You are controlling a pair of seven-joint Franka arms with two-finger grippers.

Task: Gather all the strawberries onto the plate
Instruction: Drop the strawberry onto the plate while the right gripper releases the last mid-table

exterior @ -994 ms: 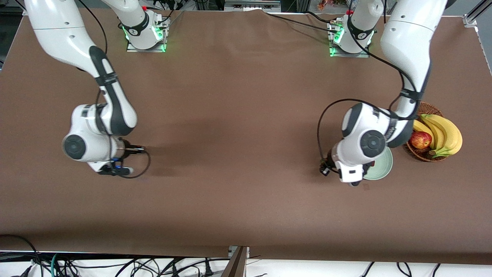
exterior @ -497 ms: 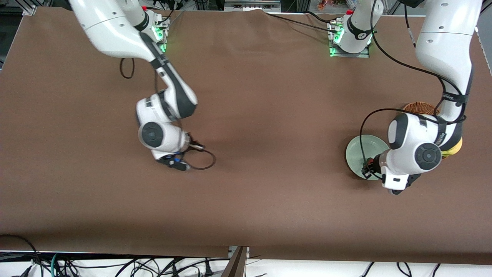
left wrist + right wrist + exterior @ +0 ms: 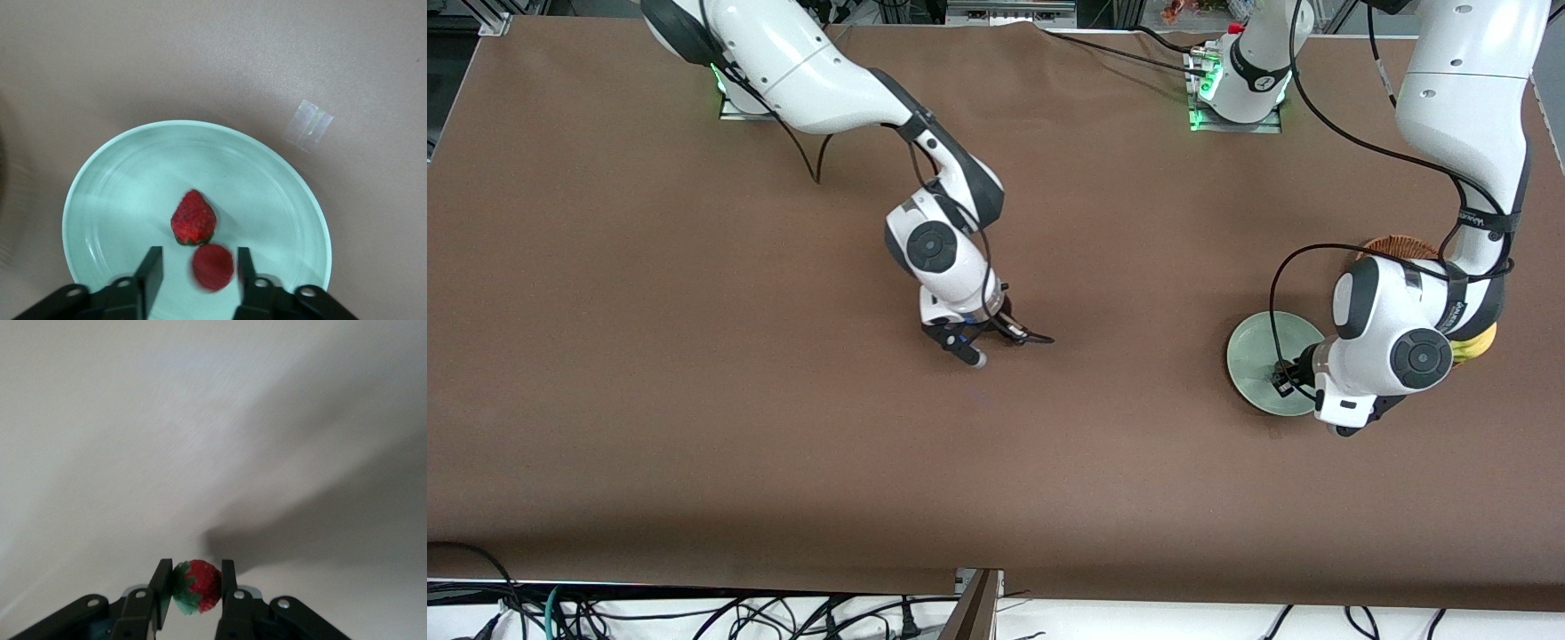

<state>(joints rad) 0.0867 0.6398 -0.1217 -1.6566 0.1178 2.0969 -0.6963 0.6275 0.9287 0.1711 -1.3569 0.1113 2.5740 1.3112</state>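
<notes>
The pale mint-green plate (image 3: pixel 1252 351) lies near the left arm's end of the table. In the left wrist view one strawberry (image 3: pixel 193 218) lies in the plate (image 3: pixel 100 200). A second, blurred strawberry (image 3: pixel 213 267) is loose between the open fingers of my left gripper (image 3: pixel 195 273). That gripper (image 3: pixel 1341 427) hangs over the plate's middle. My right gripper (image 3: pixel 971 351) is over the middle of the table. It (image 3: pixel 194 583) is shut on a third strawberry (image 3: pixel 198 585) with its green top showing.
A brown wicker basket (image 3: pixel 1396 244) stands beside the plate at the left arm's end, mostly hidden by the left arm, with a bit of banana (image 3: pixel 1480 338) showing. A shiny tape patch (image 3: pixel 311 125) lies on the brown cloth near the plate.
My right arm has swept from its own end of the table to the middle. My left arm has moved from the plate's middle-of-table side toward the basket, uncovering most of the plate.
</notes>
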